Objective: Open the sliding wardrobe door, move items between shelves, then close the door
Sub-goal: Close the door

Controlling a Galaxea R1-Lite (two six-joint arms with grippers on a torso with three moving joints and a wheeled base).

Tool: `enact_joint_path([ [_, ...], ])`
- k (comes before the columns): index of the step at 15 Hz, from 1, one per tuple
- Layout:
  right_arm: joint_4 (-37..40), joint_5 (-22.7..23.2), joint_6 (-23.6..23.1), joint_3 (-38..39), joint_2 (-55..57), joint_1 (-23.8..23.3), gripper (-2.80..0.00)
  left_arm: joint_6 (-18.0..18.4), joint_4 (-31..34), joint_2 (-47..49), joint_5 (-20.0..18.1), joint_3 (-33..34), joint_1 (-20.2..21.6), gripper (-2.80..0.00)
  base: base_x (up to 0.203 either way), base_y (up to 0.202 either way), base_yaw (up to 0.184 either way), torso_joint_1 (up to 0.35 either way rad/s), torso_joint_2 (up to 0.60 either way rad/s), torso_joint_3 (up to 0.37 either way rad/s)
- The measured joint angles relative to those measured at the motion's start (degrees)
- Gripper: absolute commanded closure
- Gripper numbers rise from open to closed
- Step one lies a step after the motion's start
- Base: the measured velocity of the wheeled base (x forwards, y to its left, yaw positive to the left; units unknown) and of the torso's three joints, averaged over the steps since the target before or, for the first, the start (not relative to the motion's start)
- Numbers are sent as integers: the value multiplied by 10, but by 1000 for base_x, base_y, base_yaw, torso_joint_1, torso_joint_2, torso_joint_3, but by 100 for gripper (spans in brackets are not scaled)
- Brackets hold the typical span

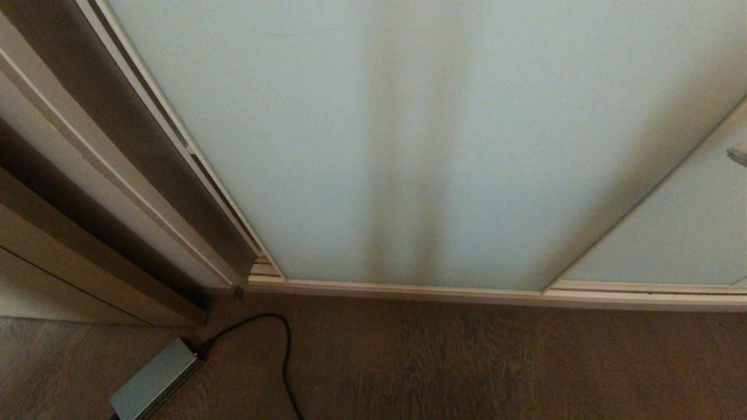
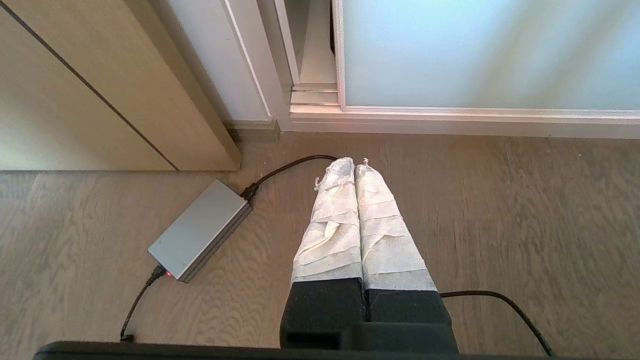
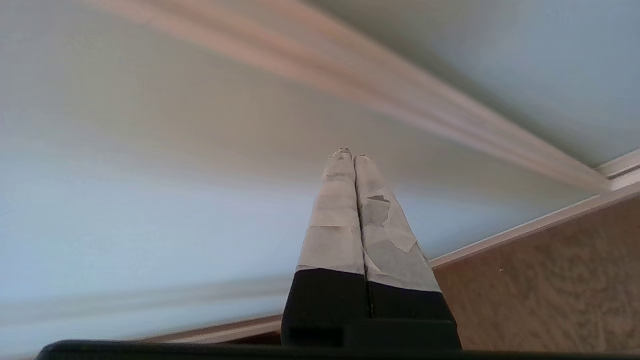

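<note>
Left gripper (image 2: 355, 165): tape-wrapped fingers (image 2: 332, 220) pressed together, holding nothing, pointing down at the wood floor (image 2: 525, 215). Arm looks parked. Just beside the fingertips in that view lies a grey power brick (image 2: 200, 231) with a small red light, black cable (image 2: 285, 170) running from it toward the wardrobe's bottom track (image 2: 450, 117).

Right gripper (image 3: 350, 152): taped fingers (image 3: 335, 220) likewise pressed together, empty, aimed at the frosted glass near the off-white frame strip (image 3: 450, 120) where two panels meet. Whether the tips touch the glass cannot be told. In the head view only a pale tip shows at the right edge (image 1: 738, 154), over the neighbouring panel.

Sliding wardrobe door (image 1: 408, 146): pale blue-green frosted panel, fills most of the head view, seated in its track with a narrow gap between the left edge and the jamb (image 1: 192, 192). Reads as nearly closed. No handle visible.

Bag and shelves: not in view; presumably behind the door.

Progress, judged: very start. Door open only a little, nothing moved, closing still to come. Right arm appears to be the working arm, set up near the panel's right-hand frame, probably to push the door sideways with closed fingers. Smooth glass gives little purchase; the frame edge looks the better contact
</note>
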Motion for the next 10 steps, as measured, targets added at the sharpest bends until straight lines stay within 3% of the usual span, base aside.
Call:
enact_joint_path([
  [6, -17, 1, -13, 41, -34, 41, 0, 0, 0, 0, 0, 0, 0, 0, 0, 0, 0, 0, 0, 0],
  [10, -31, 2, -15, 56, -51, 24, 0, 0, 0, 0, 0, 0, 0, 0, 0, 0, 0, 0, 0, 0],
])
